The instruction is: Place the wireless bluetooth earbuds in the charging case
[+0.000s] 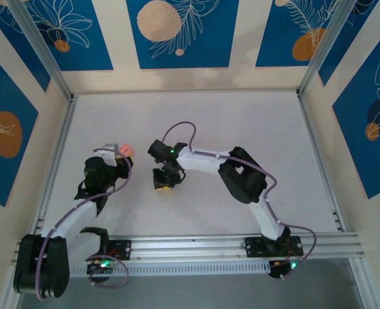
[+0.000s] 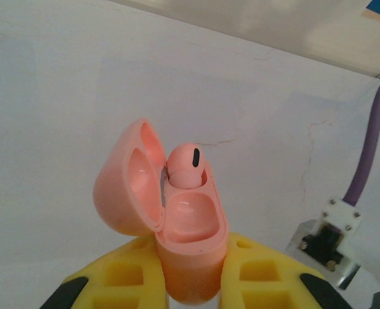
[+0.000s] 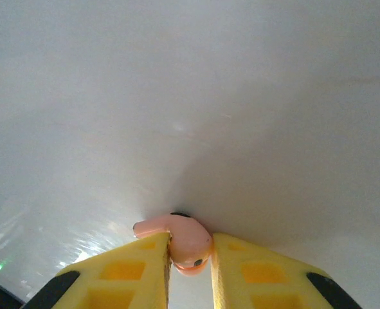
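Observation:
A pink charging case (image 2: 191, 222) stands upright between the yellow fingers (image 2: 122, 273) of my left gripper (image 2: 191, 257), which is shut on its lower body. Its lid (image 2: 119, 190) hangs open to the left. One pink earbud (image 2: 186, 166) sits in the far slot, and the near slot is hollow. From above, the case (image 1: 126, 150) shows at the tip of the left gripper (image 1: 121, 156). The other pink earbud (image 3: 180, 228) lies against the white table, stem pointing left, with my right gripper (image 3: 191, 239) shut on its bulb. The right gripper (image 1: 163, 184) points down at the table's middle.
The white table (image 1: 241, 122) is fenced by aluminium rails (image 1: 318, 154) and blue patterned walls. A purple cable (image 2: 370, 154) and a metal bracket (image 2: 328, 235) of the right arm show at the right of the left wrist view.

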`<state>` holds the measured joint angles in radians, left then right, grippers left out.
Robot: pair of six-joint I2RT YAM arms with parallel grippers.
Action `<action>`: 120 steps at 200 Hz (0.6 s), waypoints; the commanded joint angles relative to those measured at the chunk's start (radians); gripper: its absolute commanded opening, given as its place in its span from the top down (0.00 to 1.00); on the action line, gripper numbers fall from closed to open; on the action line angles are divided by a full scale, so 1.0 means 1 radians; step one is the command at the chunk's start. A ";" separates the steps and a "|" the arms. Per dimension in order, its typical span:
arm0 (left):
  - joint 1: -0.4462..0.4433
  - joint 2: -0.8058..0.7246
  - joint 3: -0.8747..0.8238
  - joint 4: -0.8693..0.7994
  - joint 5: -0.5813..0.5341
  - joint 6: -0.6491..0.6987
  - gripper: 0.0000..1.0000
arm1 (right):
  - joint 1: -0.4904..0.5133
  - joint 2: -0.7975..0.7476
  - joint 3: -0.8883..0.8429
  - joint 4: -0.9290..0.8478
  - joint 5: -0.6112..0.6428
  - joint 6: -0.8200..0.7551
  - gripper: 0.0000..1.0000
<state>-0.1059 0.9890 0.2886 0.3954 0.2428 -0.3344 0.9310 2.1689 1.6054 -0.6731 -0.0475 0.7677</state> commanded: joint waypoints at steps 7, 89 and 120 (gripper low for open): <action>0.015 -0.016 0.012 -0.015 0.026 0.011 0.86 | -0.030 -0.088 -0.083 -0.064 0.025 -0.108 0.77; 0.014 0.004 0.018 0.012 0.147 0.036 0.86 | -0.119 -0.235 -0.259 -0.067 0.016 -0.473 0.76; 0.005 0.064 0.028 0.068 0.266 0.034 0.86 | -0.123 -0.303 -0.325 0.017 0.045 -0.517 0.75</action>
<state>-0.1055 1.0130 0.2890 0.3950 0.3786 -0.3145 0.8082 1.9358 1.3220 -0.7124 -0.0216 0.3344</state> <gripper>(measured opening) 0.164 0.244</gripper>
